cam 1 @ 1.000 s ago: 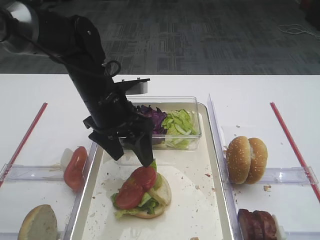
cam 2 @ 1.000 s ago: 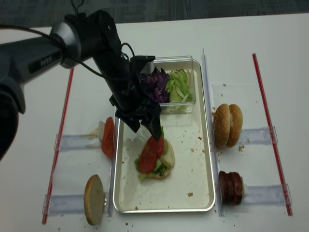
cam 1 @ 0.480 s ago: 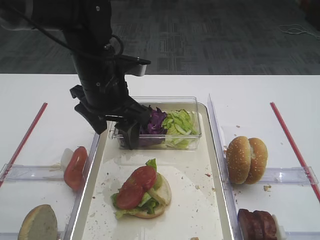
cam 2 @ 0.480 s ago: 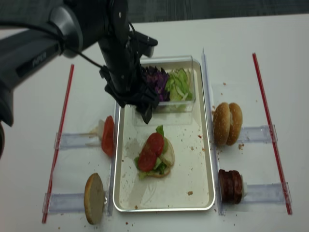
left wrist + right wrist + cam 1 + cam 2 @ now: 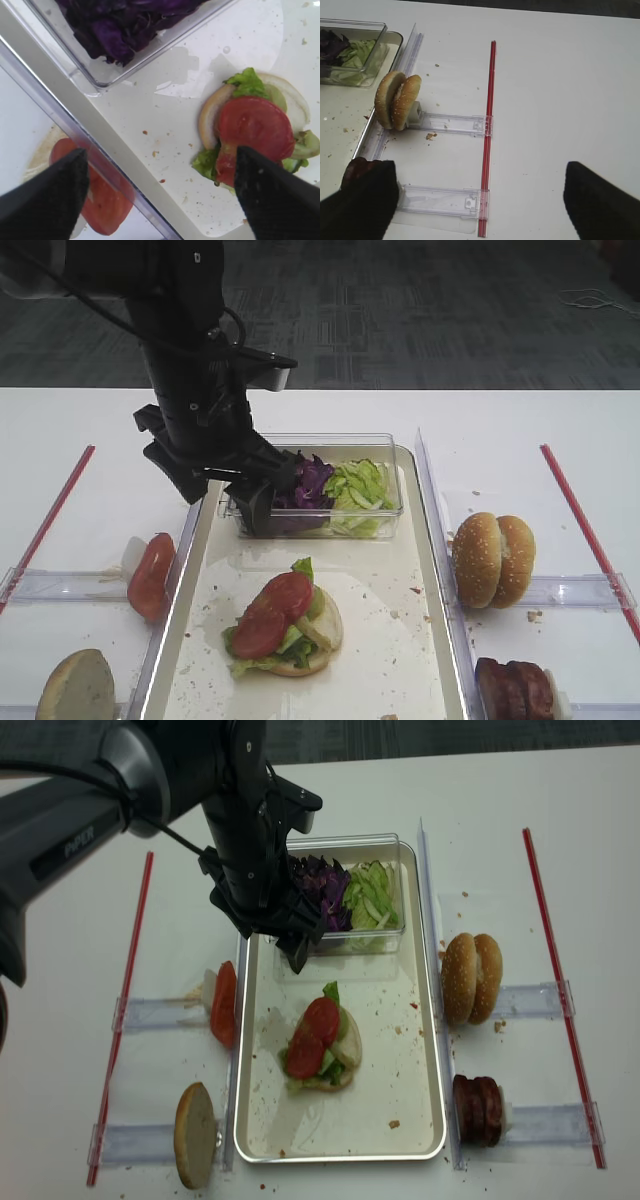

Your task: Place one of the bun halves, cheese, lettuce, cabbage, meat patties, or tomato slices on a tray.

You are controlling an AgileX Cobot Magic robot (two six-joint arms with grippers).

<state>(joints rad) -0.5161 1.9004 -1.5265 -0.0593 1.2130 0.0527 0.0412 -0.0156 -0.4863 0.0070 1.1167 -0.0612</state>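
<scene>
The left gripper (image 5: 228, 502) hangs above the tray (image 5: 395, 660), at about 11 o'clock from the stack, with its jaws spread wide and nothing between them. On the tray a bun half (image 5: 322, 635) carries lettuce (image 5: 290, 640) and two tomato slices (image 5: 272, 612). A clear tub (image 5: 380, 445) at the tray's 12 o'clock end holds purple cabbage (image 5: 312, 478) and more lettuce. More tomato slices (image 5: 148, 575) stand at 9 o'clock off the tray, sesame bun halves (image 5: 492, 560) at 3 o'clock, meat patties (image 5: 512, 688) at 4 o'clock. The right gripper (image 5: 480, 197) hovers over bare table; its jaws look parted, though only the dark tips show.
</scene>
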